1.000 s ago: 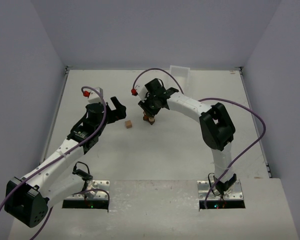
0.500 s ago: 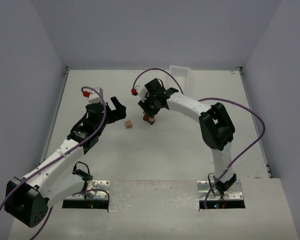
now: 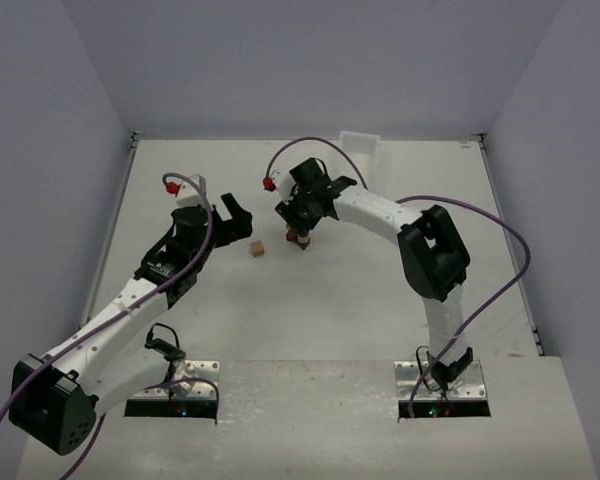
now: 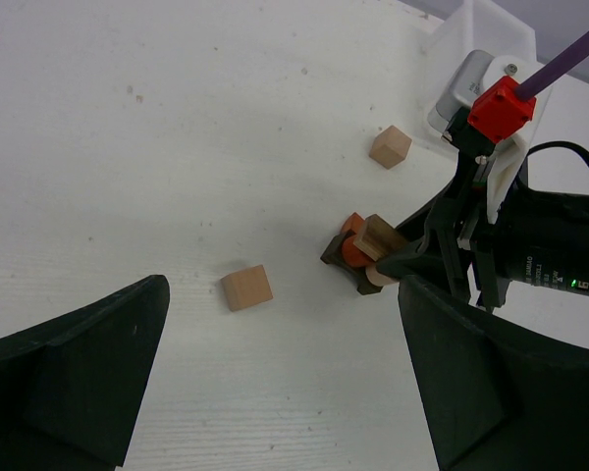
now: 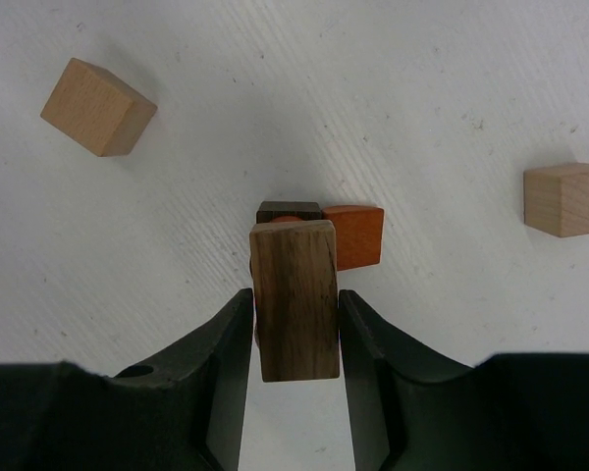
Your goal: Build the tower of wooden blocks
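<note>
Tower (image 3: 300,238) sits mid-counter (image 3: 330,300), right under the right gripper (image 3: 300,228). On top there's a dark bar (image 5: 294,299) lying flat, its long axis running along the fingers (image 5: 226,343), pointing out past their tips. An orange block (image 5: 353,235) pokes out to one side below it. The fingers hug both sides of the bar, and honestly I can't tell if they're pinching it or just off it. The left gripper (image 3: 230,222) hangs wide apart nearby, with a loose tan cube (image 3: 257,248) between it and the tower.

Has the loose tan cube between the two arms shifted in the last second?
No. In the top view the tan cube sits exactly as far from the white tray as before.
</note>
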`<state>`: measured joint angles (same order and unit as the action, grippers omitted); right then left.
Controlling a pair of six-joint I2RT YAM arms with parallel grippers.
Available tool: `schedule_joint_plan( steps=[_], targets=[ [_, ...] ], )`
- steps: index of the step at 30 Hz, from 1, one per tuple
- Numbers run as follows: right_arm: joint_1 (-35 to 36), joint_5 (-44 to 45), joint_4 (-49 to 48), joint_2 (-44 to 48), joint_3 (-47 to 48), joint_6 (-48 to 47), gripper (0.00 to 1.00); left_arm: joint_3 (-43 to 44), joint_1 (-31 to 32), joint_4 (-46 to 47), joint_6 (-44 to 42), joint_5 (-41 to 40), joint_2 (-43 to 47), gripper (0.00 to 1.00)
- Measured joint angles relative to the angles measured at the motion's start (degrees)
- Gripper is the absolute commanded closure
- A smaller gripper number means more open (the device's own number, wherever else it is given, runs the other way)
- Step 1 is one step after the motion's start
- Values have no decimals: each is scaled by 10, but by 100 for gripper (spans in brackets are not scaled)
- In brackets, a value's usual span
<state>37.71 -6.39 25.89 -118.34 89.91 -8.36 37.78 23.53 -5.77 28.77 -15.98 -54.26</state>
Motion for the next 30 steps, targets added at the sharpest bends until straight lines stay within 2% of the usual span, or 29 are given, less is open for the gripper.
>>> schedule_joint_plan(
  steps=[8,30],
  targets=[
    [0,3,0,0,0,12,44,0,0,0,0,1,0,0],
    [7,17,4,16,-10,48,39,-4,0,0,0,4,10,0]
  ],
)
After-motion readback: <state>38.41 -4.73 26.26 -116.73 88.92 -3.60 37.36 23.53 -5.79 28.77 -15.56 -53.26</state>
